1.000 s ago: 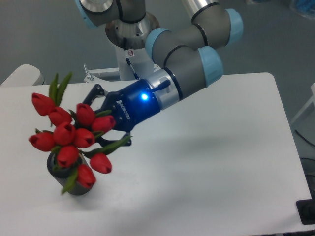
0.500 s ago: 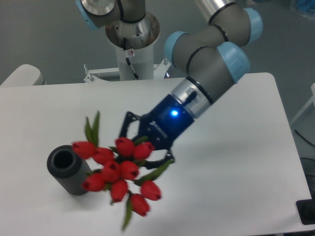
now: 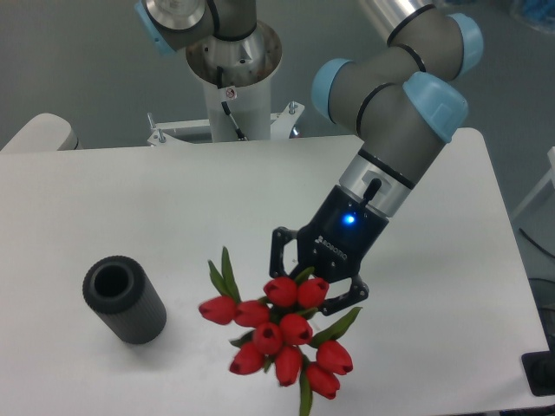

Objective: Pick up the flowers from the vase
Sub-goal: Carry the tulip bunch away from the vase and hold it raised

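Note:
The flowers, a bunch of red tulip buds with green leaves, hang over the table's front middle, clear of the vase. My gripper is shut on the bunch, its black fingers on either side of the stems just behind the buds. The stems themselves are hidden by the buds and the gripper. The vase, a dark grey ribbed cylinder, stands on the table at the front left, well to the left of the flowers. Its round top hole is open with nothing in it.
The white table ends close below the flowers at the front edge. The arm's base column rises at the back middle. A dark object sits at the front right corner, beyond the table.
The gripper has carried the flowers out of the vase and rightward toward the table's front middle. The vase has stayed in place, now showing its open hole.

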Controlling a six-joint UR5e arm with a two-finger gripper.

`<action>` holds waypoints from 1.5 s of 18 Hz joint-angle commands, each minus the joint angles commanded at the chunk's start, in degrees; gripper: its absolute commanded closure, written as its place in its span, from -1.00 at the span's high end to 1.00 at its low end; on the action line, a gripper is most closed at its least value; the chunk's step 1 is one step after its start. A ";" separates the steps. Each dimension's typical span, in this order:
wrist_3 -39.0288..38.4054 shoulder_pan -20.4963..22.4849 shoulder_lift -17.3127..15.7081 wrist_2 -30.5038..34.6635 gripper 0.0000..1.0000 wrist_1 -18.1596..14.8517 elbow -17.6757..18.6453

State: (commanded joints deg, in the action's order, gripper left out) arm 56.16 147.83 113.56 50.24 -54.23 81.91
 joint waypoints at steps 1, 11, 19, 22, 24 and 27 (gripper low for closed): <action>0.26 -0.09 -0.18 2.03 -0.50 -0.35 0.18; 7.82 -0.88 -1.50 17.76 -0.47 -7.46 2.12; 14.15 -4.65 -0.44 31.21 -0.41 -8.35 2.03; 14.33 -6.06 0.43 35.70 -0.40 -8.52 1.85; 14.94 -6.24 0.79 37.03 -0.41 -8.70 1.50; 17.31 -6.50 1.49 39.48 -0.42 -10.46 0.97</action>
State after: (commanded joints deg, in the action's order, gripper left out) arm 73.47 141.33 115.05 89.72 -64.68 82.88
